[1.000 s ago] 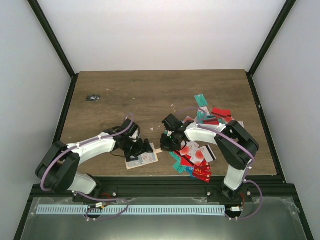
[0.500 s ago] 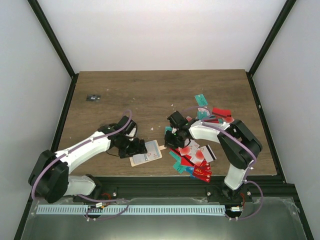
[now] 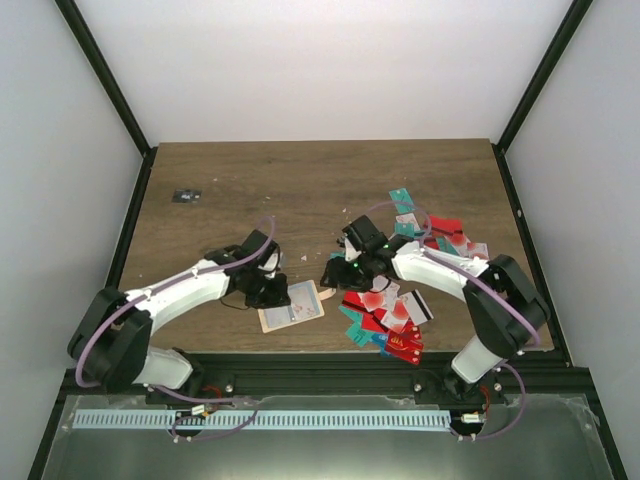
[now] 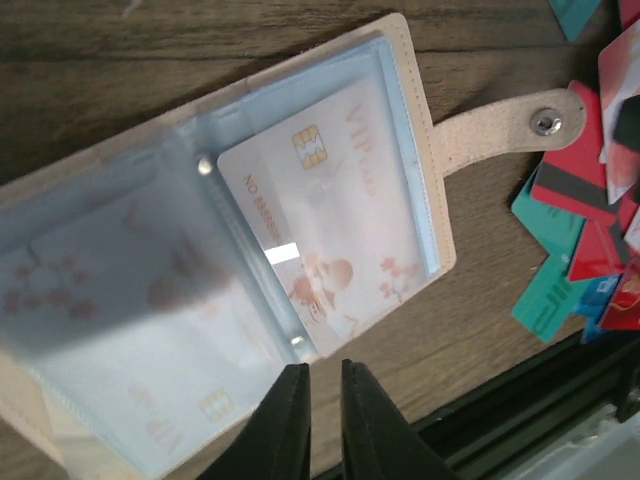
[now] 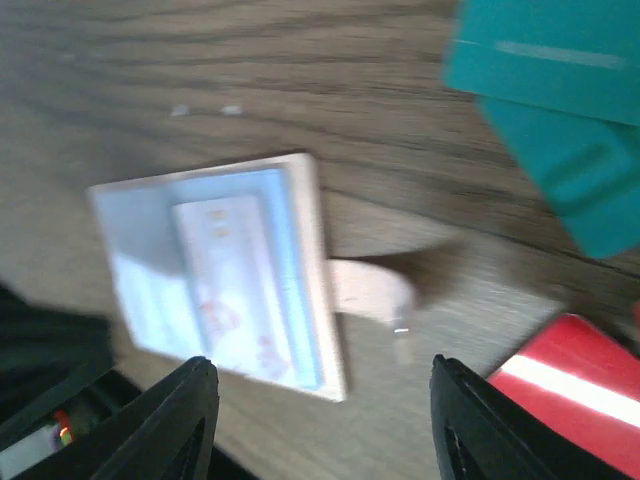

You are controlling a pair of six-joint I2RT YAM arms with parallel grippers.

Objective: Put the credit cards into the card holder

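1. Since the earlier view, the right gripper [image 3: 347, 270] has risen beside the beige folding card holder with clear plastic sleeves [image 3: 290, 308], and its jaws have spread. The left gripper [image 4: 318, 372] has narrowed its jaws at the holder's near edge.
2. The holder lies open and flat on the brown wooden table [image 3: 300, 190], near the front edge between the two arms. Its snap tab [image 4: 490, 125] points towards the pile.
3. A white plastic card with a gold chip and "VIP" lettering [image 4: 330, 230] sits in the right-hand clear pocket. Its inner edge seems to stick out past the spine, so it may not be fully seated.
4. Step in hand, as a judgement: one card has just been delivered and let go. Many loose red, teal and white cards [image 3: 395, 315] lie heaped to the right of the holder.
5. The next move probably calls for the right gripper to pick a single card off the heap while the left steadies the holder.
6. Pose: the left arm reaches forward and inward, jaws almost together with nothing visible between them. The right arm bends inward, jaws wide and empty, hovering low just beside the tab.
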